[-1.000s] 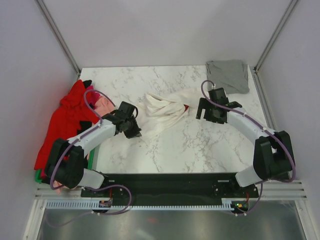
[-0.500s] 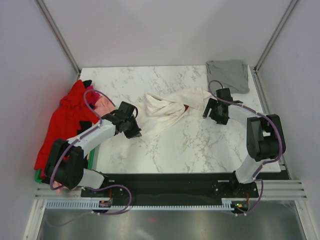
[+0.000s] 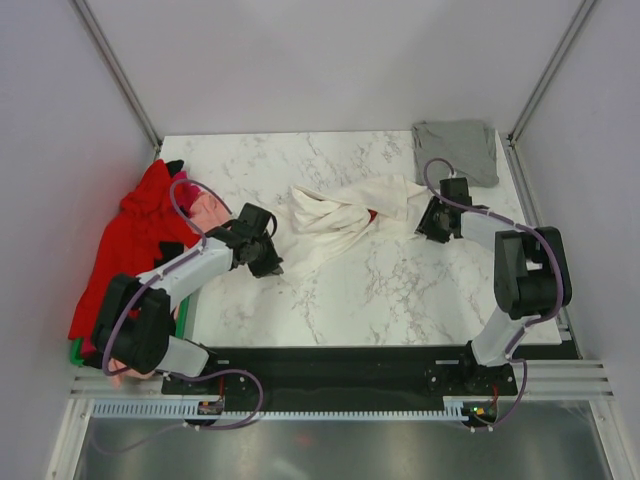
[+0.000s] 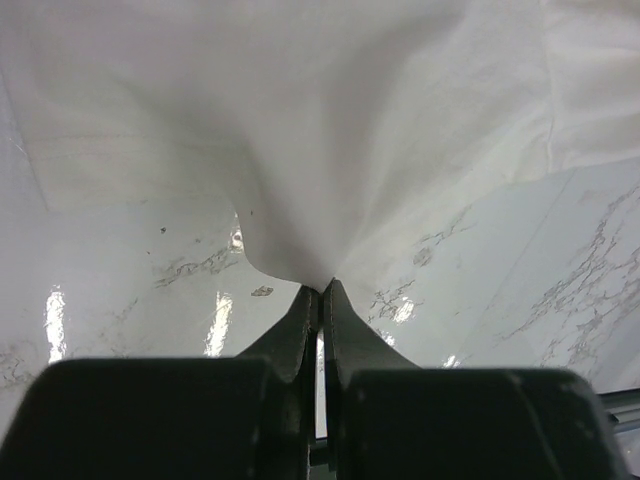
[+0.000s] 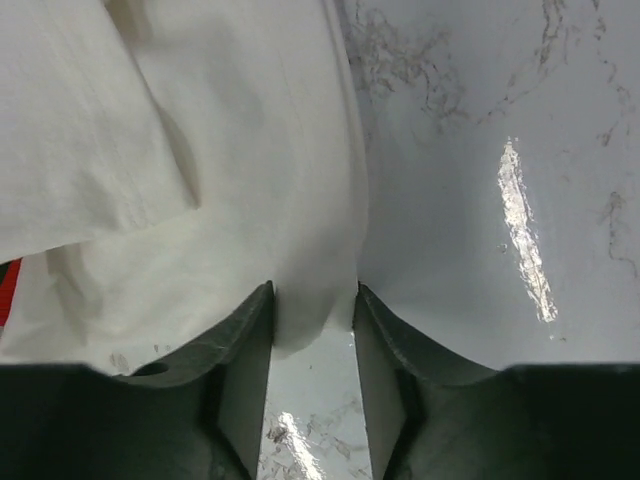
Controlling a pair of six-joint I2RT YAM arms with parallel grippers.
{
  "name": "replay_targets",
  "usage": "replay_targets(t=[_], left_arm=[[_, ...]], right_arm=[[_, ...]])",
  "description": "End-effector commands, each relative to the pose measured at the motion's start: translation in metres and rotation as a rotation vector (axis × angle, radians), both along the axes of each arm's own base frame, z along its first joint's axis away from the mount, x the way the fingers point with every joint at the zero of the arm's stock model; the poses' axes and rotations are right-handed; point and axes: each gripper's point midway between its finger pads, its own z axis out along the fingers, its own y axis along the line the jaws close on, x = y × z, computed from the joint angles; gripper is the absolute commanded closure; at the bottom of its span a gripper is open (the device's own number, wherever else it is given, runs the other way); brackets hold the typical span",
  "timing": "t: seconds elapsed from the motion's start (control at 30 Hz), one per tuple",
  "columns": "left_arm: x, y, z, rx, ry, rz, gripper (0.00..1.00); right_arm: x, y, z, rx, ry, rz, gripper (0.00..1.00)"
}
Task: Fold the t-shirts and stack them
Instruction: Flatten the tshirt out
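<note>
A large white t-shirt [image 3: 340,215] lies bunched and stretched across the middle of the marble table [image 3: 400,290]. My left gripper [image 3: 270,262] is at its near-left end, shut on a pinch of the white cloth [image 4: 330,130]; the fingertips [image 4: 321,290] meet on the fold. At the shirt's right end, my right gripper [image 3: 428,222] has its jaws part open around the cloth edge [image 5: 200,180], which fills the gap at the tips [image 5: 312,295]. A grey t-shirt [image 3: 458,148] lies folded at the back right corner.
A heap of t-shirts sits at the table's left edge: red [image 3: 135,235], pink [image 3: 205,210], a bit of black [image 3: 175,165] and green [image 3: 75,350]. A speck of red [image 3: 372,214] shows under the white shirt. Frame posts stand at both back corners.
My right arm has moved down and to the right and reached the white shirt's right end; its jaws have narrowed from wide open around the cloth. The left gripper has kept its hold.
</note>
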Motion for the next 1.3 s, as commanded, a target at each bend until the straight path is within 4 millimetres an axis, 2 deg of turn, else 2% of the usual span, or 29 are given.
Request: replay_targets(t=[0.0,0.03,0.1,0.2,0.23,0.27,0.3,0.33,0.37,0.4,0.43,0.47,0.5,0.53,0.57,0.6,0.63,0.67,0.7,0.73,0.77,0.8,0.87,0.9,0.97,1.07,1.2,1.23,1.27], left_arm=[[0.012,-0.001,0.009,0.016,-0.046,-0.019,0.98],[0.013,-0.001,0.010,0.016,-0.052,-0.020,0.98],[0.015,0.000,0.014,0.020,-0.061,-0.027,0.98],[0.023,0.009,0.038,0.065,-0.113,-0.018,0.98],[0.033,0.012,0.063,0.069,-0.185,0.000,0.98],[0.036,0.013,0.076,0.073,-0.215,0.000,0.98],[0.035,0.017,0.088,0.078,-0.233,0.005,0.98],[0.042,0.017,0.114,0.064,-0.296,0.017,0.98],[0.041,0.019,0.137,0.048,-0.352,0.019,0.98],[0.039,0.021,0.153,0.041,-0.382,0.024,0.98],[0.043,0.021,0.184,0.020,-0.445,0.035,0.98],[0.042,0.026,0.207,0.014,-0.500,0.052,0.98],[0.042,0.027,0.226,0.004,-0.538,0.060,0.98],[0.042,0.031,0.263,-0.015,-0.607,0.074,0.98],[0.040,0.033,0.284,-0.022,-0.651,0.078,0.98],[0.037,0.036,0.304,-0.032,-0.693,0.087,0.98],[0.032,0.043,0.344,-0.053,-0.774,0.111,0.98],[0.029,0.047,0.364,-0.056,-0.817,0.116,0.98],[0.025,0.050,0.384,-0.068,-0.863,0.124,0.98],[0.015,0.058,0.422,-0.089,-0.953,0.137,0.98],[0.009,0.061,0.439,-0.100,-0.994,0.138,0.98],[-0.003,0.067,0.470,-0.125,-1.071,0.146,0.98],[-0.018,0.075,0.498,-0.119,-1.154,0.129,0.98],[-0.031,0.082,0.521,-0.132,-1.220,0.131,0.98],[-0.050,0.086,0.547,-0.124,-1.323,0.085,0.98],[-0.086,0.090,0.579,-0.145,-1.471,0.004,0.98],[-0.140,0.092,0.624,-0.238,-1.672,-0.085,0.98],[-0.151,0.086,0.629,-0.267,-1.701,-0.142,0.98],[-0.162,0.086,0.635,-0.284,-1.731,-0.164,0.98]], right_arm=[[-0.027,0.010,-0.018,0.063,0.064,0.005,0.59],[-0.028,0.009,-0.018,0.060,0.063,0.005,0.77],[-0.030,0.007,-0.015,0.047,0.054,0.004,1.00],[-0.016,0.004,0.011,0.039,-0.006,0.017,1.00],[-0.016,0.003,0.020,0.035,-0.008,0.016,1.00],[-0.003,0.005,0.048,0.046,-0.073,0.017,1.00],[0.001,0.005,0.063,0.055,-0.100,0.020,1.00],[0.001,0.008,0.077,0.071,-0.111,0.026,1.00],[0.010,0.009,0.117,0.079,-0.196,0.027,1.00],[0.005,0.009,0.133,0.083,-0.200,0.020,1.00],[0.005,0.008,0.155,0.082,-0.235,0.016,1.00],[0.008,0.006,0.205,0.081,-0.340,0.012,1.00],[0.006,0.004,0.229,0.082,-0.382,0.001,1.00],[-0.003,0.001,0.245,0.076,-0.383,-0.008,1.00],[-0.007,-0.007,0.297,0.072,-0.491,-0.030,1.00],[-0.017,-0.012,0.313,0.072,-0.500,-0.053,1.00],[-0.024,-0.016,0.334,0.069,-0.539,-0.067,1.00],[-0.037,-0.023,0.380,0.068,-0.642,-0.088,1.00],[-0.045,-0.031,0.398,0.047,-0.677,-0.121,1.00],[-0.057,-0.036,0.409,0.034,-0.683,-0.140,1.00],[-0.074,-0.041,0.444,0.032,-0.765,-0.161,1.00],[-0.087,-0.049,0.453,0.006,-0.776,-0.204,1.00],[-0.119,-0.057,0.495,0.002,-0.888,-0.241,1.00],[-0.132,-0.064,0.506,-0.013,-0.921,-0.278,1.00],[-0.168,-0.070,0.538,-0.012,-1.034,-0.310,1.00],[-0.210,-0.075,0.563,-0.001,-1.142,-0.336,1.00],[-0.261,-0.072,0.581,0.039,-1.258,-0.323,1.00],[-0.283,-0.073,0.589,0.044,-1.309,-0.325,1.00],[-0.294,-0.074,0.593,0.043,-1.336,-0.325,1.00]])
